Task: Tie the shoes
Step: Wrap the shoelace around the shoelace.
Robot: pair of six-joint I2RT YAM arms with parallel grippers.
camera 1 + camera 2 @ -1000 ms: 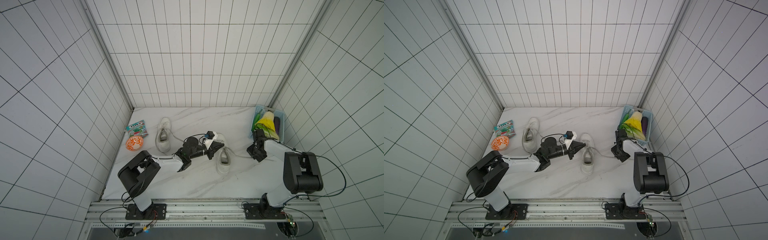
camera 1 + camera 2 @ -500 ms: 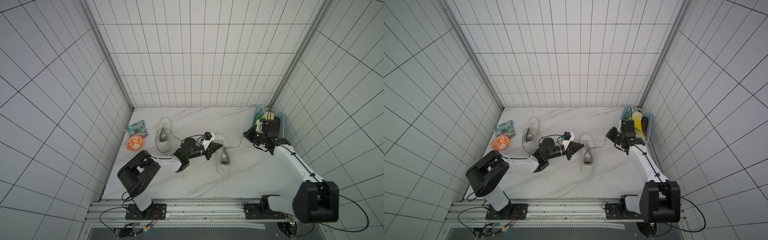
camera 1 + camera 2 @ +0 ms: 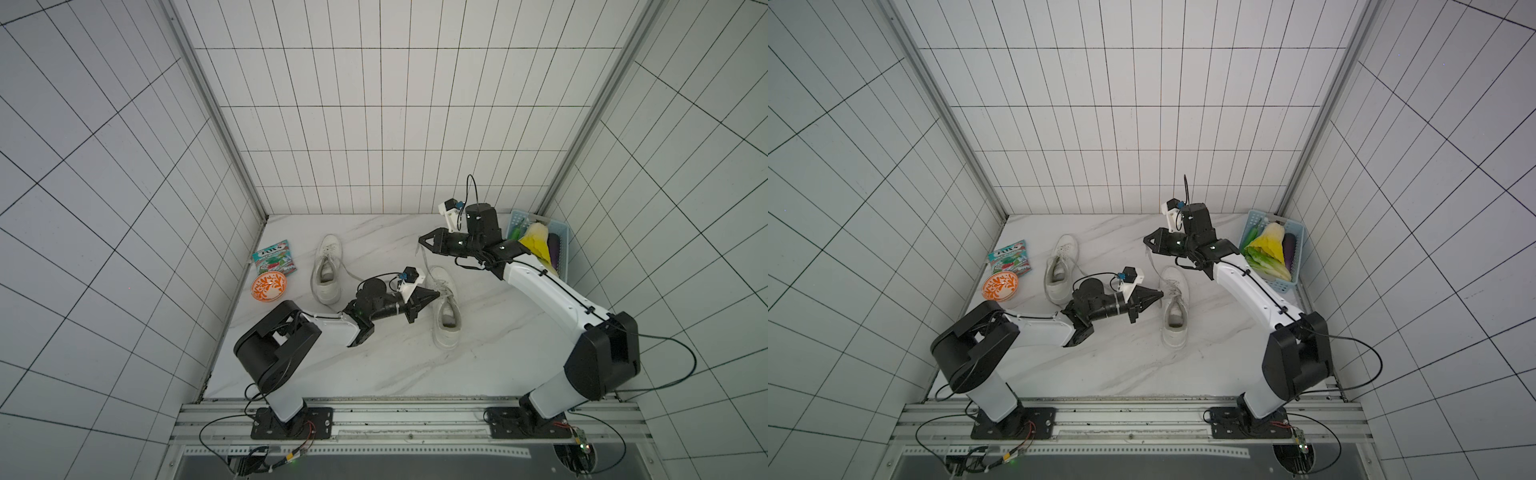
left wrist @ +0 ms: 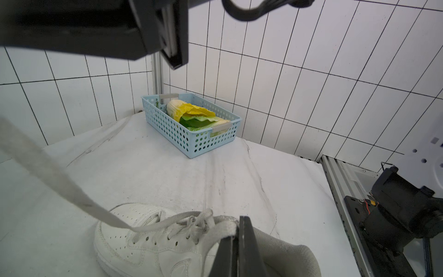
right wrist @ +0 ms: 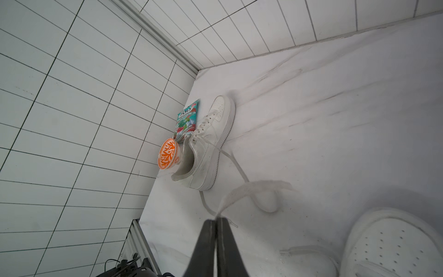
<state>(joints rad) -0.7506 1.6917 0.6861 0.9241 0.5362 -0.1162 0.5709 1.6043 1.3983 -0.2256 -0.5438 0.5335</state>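
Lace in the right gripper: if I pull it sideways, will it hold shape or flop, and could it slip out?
Probably floppy: the lace bends and curls off the right gripper. Could slip: only a short bit seems pinched at the jaw tips. Likely light: a thin flat strip.

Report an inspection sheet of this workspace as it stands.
Surface: white marble tabletop, no spills seen.
Job's things: middle shoe, laces drawn out; shoe beside the bowl, untied, its lace trailing.
Clutter: orange bowl; snack packet; blue basket holding leafy vegetables.
Grippers: left gripper shut on a lace at the middle shoe's tongue; right gripper raised, shut on the other lace.
Cables: black cable looped at the right wrist.
Surroundings: white tiled walls; nothing else seen.
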